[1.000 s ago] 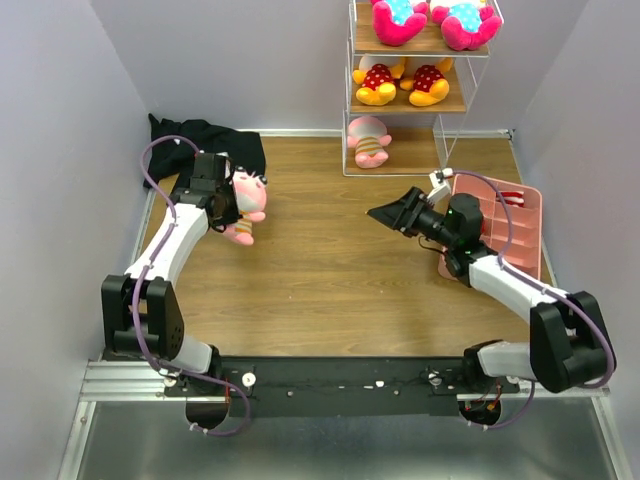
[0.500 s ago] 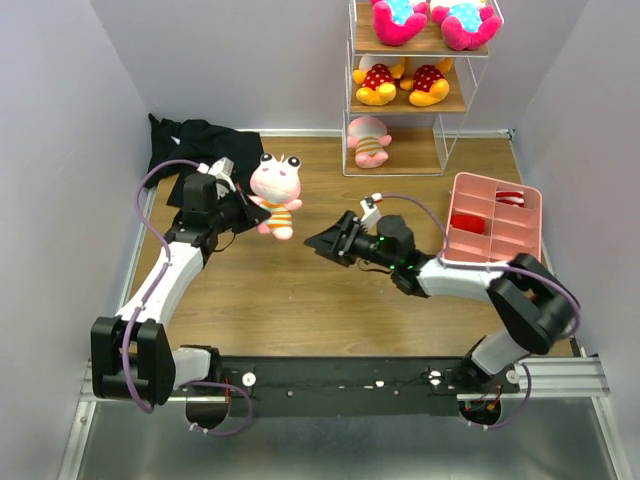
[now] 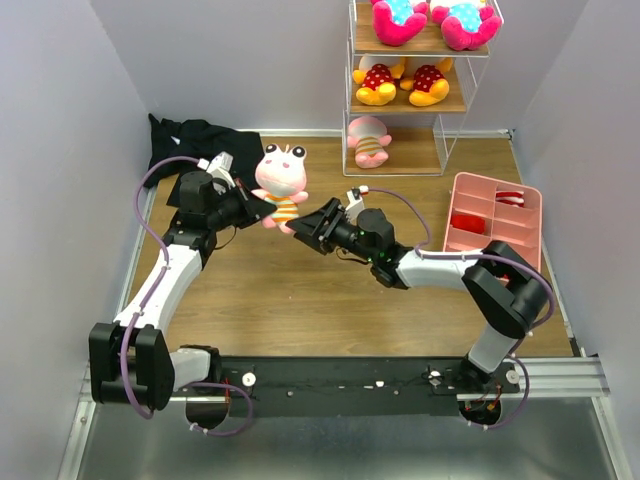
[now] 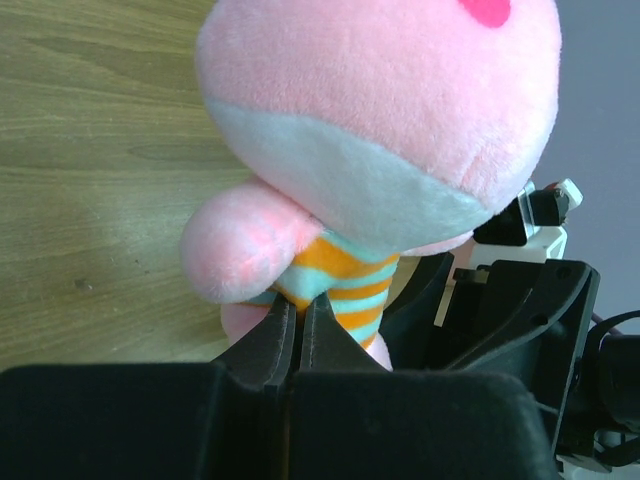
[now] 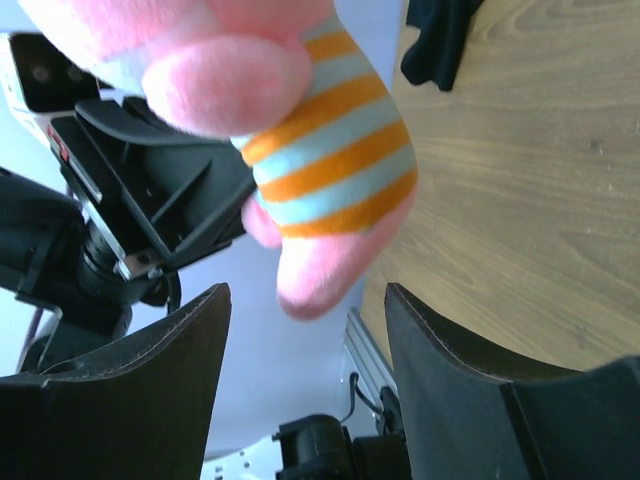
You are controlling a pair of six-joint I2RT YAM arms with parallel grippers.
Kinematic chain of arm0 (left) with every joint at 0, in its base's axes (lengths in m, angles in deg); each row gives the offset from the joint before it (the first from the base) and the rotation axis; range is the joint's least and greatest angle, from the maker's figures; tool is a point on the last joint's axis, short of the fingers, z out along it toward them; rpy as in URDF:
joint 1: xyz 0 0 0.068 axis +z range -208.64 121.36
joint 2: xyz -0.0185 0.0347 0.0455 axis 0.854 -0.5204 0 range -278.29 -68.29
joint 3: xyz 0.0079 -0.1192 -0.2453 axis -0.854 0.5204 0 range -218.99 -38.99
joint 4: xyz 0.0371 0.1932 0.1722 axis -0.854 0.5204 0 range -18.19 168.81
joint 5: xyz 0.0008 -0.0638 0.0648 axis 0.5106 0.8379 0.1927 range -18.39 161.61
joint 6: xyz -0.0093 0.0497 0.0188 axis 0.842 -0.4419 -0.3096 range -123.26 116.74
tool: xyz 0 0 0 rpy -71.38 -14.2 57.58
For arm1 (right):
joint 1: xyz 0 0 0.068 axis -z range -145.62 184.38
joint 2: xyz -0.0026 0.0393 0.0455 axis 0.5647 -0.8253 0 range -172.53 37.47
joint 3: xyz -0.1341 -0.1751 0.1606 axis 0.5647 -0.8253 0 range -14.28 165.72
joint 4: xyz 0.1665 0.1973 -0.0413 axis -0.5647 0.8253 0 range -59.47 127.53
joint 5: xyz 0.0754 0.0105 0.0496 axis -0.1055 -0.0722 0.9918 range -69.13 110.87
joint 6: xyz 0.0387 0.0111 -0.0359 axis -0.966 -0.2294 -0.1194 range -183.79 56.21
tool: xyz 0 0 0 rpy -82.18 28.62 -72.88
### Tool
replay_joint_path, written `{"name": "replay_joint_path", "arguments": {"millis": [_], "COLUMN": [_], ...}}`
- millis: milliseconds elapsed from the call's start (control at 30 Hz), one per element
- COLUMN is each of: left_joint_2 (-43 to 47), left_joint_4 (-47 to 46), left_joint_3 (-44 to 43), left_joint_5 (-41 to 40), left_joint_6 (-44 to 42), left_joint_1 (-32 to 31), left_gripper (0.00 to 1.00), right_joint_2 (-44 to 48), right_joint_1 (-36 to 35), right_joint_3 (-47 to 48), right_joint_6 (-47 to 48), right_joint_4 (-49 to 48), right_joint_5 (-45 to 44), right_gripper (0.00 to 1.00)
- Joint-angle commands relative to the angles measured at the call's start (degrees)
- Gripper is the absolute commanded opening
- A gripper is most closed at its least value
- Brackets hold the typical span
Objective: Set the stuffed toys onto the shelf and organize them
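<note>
My left gripper [image 3: 262,208] is shut on the striped shirt of a pale pink stuffed toy [image 3: 281,178], held upright above the floor. The left wrist view shows its jaws [image 4: 298,305] pinching the shirt of that toy [image 4: 380,130]. My right gripper [image 3: 305,228] is open just right of it. In the right wrist view the toy's foot [image 5: 320,270] hangs between the spread fingers [image 5: 190,340], touching neither. The shelf [image 3: 441,150] stands at the back. It holds two magenta toys [image 3: 400,20] on top, two yellow ones [image 3: 378,82] in the middle and a pink one [image 3: 368,140] below.
A black cloth [image 3: 205,145] lies in the back left corner. A pink compartment tray [image 3: 525,235] sits on the right with a red item inside. Grey walls close in on both sides and the back.
The left arm lifted the pink toy and carried it rightward and upright. The right arm swung left from the tray until its jaws framed the toy's foot, closing somewhat.
</note>
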State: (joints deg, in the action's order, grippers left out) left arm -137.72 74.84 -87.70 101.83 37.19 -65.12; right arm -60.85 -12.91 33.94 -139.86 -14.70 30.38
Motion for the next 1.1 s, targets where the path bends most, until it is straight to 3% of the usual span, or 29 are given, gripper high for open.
{"name": "replay_joint_path", "arguments": {"millis": [0,200,300,333,400,433,467,500,567,633,667,800,1067], "left_joint_2": [1.4,2.1,1.58,1.58,1.66,1.58,1.58,1.49,1.75,2.1,2.54,3.25,3.77], "left_joint_4": [-2.76,-2.76,-2.76,-2.76,-4.08,-3.91,-3.56,-3.12,-1.45,-0.31,0.05,2.33,3.83], "left_joint_3": [0.63,0.98,0.81,0.81,1.07,0.98,0.64,0.46,0.02,-0.16,-0.25,-1.04,-1.56], "left_joint_5": [3.53,3.88,4.5,4.59,4.76,4.59,4.41,3.98,2.66,1.52,0.12,-2.17,-3.5], "left_joint_6": [1.3,1.65,1.65,1.74,2.09,2.09,1.92,1.74,1.3,1.04,0.86,-0.28,-0.89], "left_joint_1": [0.24,0.24,0.24,0.24,0.24,0.24,0.24,0.24,0.24,0.24,0.24,0.24,0.24], "left_gripper": [0.0,0.0,0.0,0.0,0.0,0.07,0.36,0.5,0.7,0.76,0.85,0.98,0.99], "right_joint_2": [-0.46,-3.88,-4.68,-4.68,-4.16,-3.11,-2.32,-1.44,0.93,2.08,3.04,5.06,12.27], "right_joint_1": [-0.26,-0.26,-0.17,-0.26,-0.17,-0.09,0.0,0.26,1.75,4.12,5.09,9.66,19.77], "right_joint_3": [4.15,5.12,5.39,5.04,3.99,3.2,1.62,0.74,-1.45,-2.69,-3.66,-9.18,-16.67], "right_joint_6": [0.57,1.19,1.19,1.28,1.45,1.63,1.89,2.85,3.56,4.09,4.09,6.54,14.89], "right_joint_4": [3.13,0.08,-1.61,-1.96,-3.45,-3.72,-3.72,-3.55,-3.02,-2.41,-2.4,-1.44,4.01], "right_joint_5": [-5.56,-5.74,-4.95,-4.95,-5.56,-6.09,-7.4,-7.84,-7.76,-6.89,-5.49,-2.32,-0.29], "right_gripper": [0.7,0.64,0.4,0.24,0.07,0.01,0.01,0.01,0.01,0.01,0.01,0.01,0.01]}}
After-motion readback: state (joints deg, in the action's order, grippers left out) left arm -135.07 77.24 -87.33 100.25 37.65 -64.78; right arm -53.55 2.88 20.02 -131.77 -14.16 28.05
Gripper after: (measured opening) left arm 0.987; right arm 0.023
